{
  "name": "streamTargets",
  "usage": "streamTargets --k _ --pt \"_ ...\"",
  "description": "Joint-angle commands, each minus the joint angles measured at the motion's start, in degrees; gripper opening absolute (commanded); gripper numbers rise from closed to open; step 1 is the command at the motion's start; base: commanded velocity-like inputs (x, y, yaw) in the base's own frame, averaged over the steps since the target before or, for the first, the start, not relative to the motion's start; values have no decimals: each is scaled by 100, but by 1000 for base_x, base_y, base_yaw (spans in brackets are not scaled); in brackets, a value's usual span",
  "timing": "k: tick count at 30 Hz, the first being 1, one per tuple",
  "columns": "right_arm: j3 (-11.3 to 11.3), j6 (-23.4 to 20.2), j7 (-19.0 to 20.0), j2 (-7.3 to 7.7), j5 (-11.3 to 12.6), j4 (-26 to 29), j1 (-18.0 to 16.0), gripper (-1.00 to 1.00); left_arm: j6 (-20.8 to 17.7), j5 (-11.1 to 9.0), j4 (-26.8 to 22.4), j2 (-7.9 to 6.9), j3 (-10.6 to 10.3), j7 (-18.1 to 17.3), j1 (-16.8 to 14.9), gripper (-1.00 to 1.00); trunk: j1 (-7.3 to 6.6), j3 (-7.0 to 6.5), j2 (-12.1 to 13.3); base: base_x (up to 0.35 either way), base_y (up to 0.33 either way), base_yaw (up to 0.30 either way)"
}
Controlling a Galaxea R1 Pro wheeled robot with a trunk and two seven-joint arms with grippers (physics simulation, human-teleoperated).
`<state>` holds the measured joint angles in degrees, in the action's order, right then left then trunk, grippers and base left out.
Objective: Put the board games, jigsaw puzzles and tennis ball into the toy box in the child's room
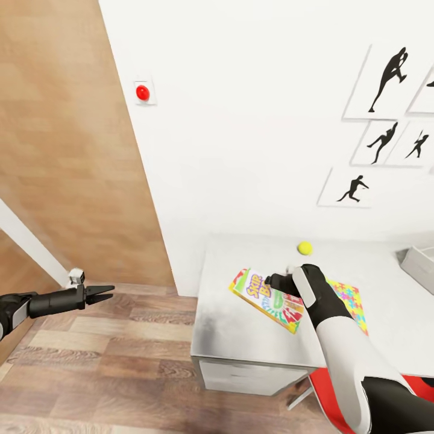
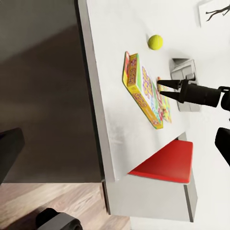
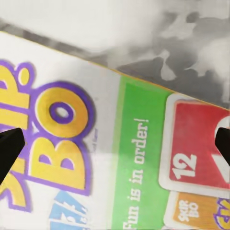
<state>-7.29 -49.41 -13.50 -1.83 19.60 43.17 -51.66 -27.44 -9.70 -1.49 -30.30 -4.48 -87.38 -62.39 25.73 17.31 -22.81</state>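
The right tool [image 1: 278,281], spread wide, hovers above the board game [image 1: 265,299], half hiding a jigsaw puzzle [image 1: 352,301].

White wall [image 1: 253,120] with silhouette posters [image 1: 386,78] and red button [image 1: 142,92]; wooden door [image 1: 66,138]; plank floor [image 1: 108,367]; red chair [image 1: 416,386].

Bright, even, flat simulator lighting; no visible light source. Head view sharp, white wall [image 1: 253,120] near blown out. Soft mottled grey shading on the table [image 1: 241,337] top near its left edge. Left wrist view: dark underexposed area beside the table. Right wrist view very close on the board game [image 3: 115,158], print slightly soft, fingertips dark blurs.
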Motion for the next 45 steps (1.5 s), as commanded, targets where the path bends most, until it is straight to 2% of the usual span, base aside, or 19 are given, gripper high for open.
streamTargets --k 1,31,45 --pt "-19 -16 -50 -4 61 7 -5 100 -60 -41 0 -2 -50 -24 -3 100 5 11 -11 205 -25 0" --pt "-26 -16 -47 -2 62 13 -10 100 -60 -41 0 7 -52 -23 -4 100 5 11 -11 31 -4 0" --pt "-27 -16 -47 -2 62 11 -8 100 -60 -41 -8 13 -47 -24 -6 100 5 69 -11 17 -14 0"
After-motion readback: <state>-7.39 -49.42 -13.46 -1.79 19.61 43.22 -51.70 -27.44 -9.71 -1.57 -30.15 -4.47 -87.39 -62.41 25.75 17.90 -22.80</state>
